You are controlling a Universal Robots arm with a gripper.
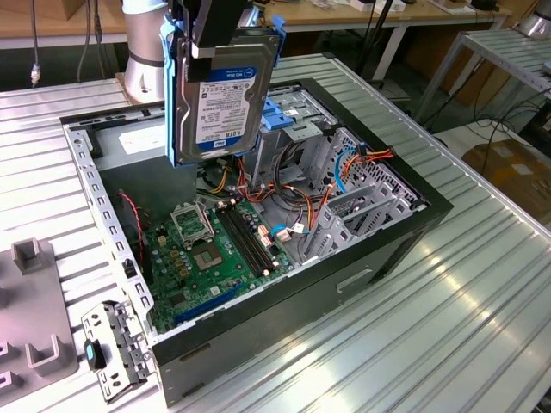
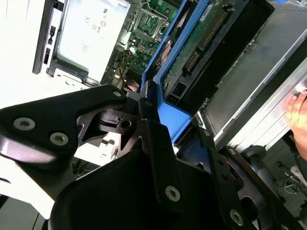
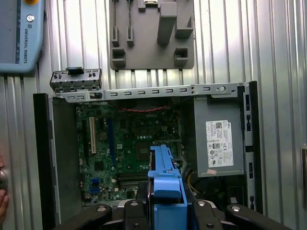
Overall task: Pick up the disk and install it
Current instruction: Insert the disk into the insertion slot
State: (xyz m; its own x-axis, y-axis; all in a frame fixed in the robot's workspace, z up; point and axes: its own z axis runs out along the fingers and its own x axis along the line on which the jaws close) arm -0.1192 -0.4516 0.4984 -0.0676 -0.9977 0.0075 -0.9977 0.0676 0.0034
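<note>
In the exterior view, the gripper [image 1: 215, 39] is clamped on the disk [image 1: 225, 95], holding it upright in the air over the far part of the open computer case [image 1: 344, 280]. In the second wrist view, its fingers [image 2: 158, 143] pinch the disk's blue bracket [image 2: 170, 120]. In the first wrist view, the disk hangs above the motherboard [image 3: 129, 139], with the power supply [image 3: 218, 143] beside it.

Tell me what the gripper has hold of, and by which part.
The gripper holds the disk, clamped on the upper end of its blue carrier bracket; the disk hangs upright above the open computer case.
</note>
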